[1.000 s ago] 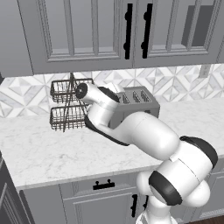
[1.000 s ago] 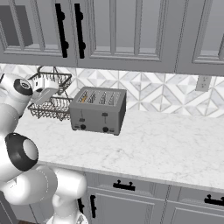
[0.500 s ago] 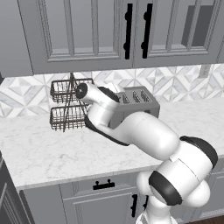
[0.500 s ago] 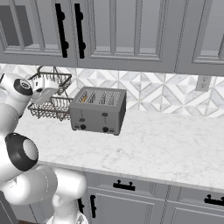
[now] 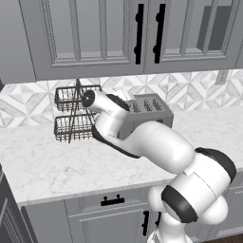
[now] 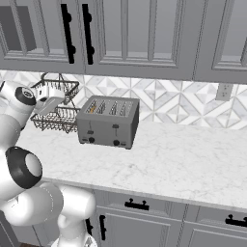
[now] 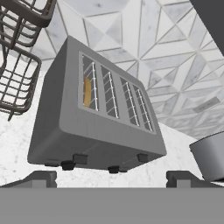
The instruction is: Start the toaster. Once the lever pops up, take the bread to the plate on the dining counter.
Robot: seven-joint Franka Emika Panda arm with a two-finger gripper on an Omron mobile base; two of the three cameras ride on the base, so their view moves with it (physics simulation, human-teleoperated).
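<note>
**Robot arm hovers over toaster, bread waiting in the slot**

A silver-grey four-slot toaster (image 6: 109,121) stands on the marble bench (image 6: 178,164) against a backsplash of patterned tiles (image 6: 183,103), beneath a row of grey cabinets with black handles. A black two-tier wire rack (image 6: 57,110) stands just beside the toaster on its left as seen from the right base camera. The white arm reaches in from that side, its hand raised near the rack and above the bench. In the hand camera the tool (image 7: 111,177) has its two dark tips spread wide apart at the bottom of the picture, with nothing between them and nothing in its hold; the toaster lies ahead of it, untouched. That same view looks down onto the toaster's top, where a tan slice of bread (image 7: 87,92) sits down inside the slot nearest the rack, only its upper edge visible. Two dark levers and small dark knobs line the toaster's front face. A grey rounded object (image 7: 210,155) intrudes at the right edge of the hand view; what it is cannot be told.
</note>
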